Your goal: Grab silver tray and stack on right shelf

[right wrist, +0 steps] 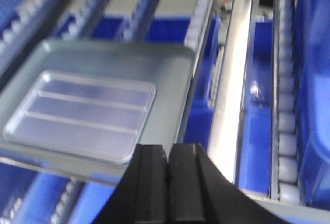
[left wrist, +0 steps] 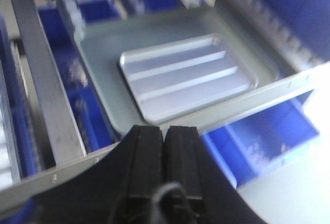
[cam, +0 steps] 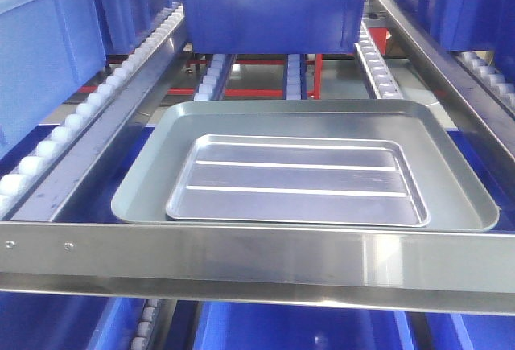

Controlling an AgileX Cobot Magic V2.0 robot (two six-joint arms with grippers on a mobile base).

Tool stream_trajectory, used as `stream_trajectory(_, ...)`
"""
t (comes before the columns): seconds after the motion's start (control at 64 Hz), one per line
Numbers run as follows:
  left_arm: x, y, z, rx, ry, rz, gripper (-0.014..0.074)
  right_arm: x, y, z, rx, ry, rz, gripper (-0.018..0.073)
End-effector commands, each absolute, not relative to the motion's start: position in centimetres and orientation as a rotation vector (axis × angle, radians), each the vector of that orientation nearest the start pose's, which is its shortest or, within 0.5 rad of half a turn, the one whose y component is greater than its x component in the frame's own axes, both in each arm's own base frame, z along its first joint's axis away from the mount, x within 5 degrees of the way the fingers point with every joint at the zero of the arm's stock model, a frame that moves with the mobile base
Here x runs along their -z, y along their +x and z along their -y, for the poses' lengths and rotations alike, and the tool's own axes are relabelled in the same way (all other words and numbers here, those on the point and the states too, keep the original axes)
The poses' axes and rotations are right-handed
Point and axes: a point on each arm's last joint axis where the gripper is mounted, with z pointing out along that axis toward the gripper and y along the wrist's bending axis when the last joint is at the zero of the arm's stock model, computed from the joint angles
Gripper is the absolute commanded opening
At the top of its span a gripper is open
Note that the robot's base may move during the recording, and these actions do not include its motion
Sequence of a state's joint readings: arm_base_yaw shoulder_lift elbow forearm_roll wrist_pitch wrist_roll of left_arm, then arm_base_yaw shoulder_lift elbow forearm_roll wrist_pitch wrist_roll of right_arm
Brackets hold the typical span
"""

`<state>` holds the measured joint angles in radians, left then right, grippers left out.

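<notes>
Silver tray (cam: 298, 181) lying flat, near front bar (cam: 241, 257).

In front of me the silver tray (cam: 153, 181) with a ribbed floor lies flat. Beyond its far edge a big blue bin (cam: 269, 4) stands. More blue bins (cam: 40, 52) line the far left, past a row of white rollers (cam: 48, 145), and another blue bin (cam: 475, 4) stands far right. Blue bins (cam: 306, 330) also show below, nearest me.
</notes>
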<state>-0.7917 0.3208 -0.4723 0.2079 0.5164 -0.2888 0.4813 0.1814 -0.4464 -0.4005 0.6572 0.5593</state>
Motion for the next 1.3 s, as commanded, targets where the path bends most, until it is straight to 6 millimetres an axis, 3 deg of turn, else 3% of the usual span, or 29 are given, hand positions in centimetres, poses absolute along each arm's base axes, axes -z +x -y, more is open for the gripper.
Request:
stream_trajectory(0.0,-32.6,4.2,3.1,0.596,0.518,-1.596,-0.0092,-31.3,3.7,0.4,-0.313,-0.078,-1.674,0.0049)
stream_trajectory(0.187,-33.0,2.8,1.7,0.633,0.479,-1.508,-0.0092,-31.4,3.2,0.6,-0.323,-0.072,-1.643,0.0049)
stream_trajectory(0.828,-32.7,2.6,2.1,0.686,0.478,-1.529,-0.0092,-31.4,3.2,0.6,-0.323,-0.072,-1.643,0.0049)
stream_trajectory(0.921,-31.6,3.0,2.4,0.596,0.504,-1.490,-0.0092,-31.4,3.2,0.6,-0.323,-0.072,-1.643,0.0049)
stream_trajectory(1.28,-23.8,4.7,1.1,0.258,0.102,-1.441,-0.0092,-31.4,3.2,0.6,-0.324,-0.072,-1.642,0.0049)
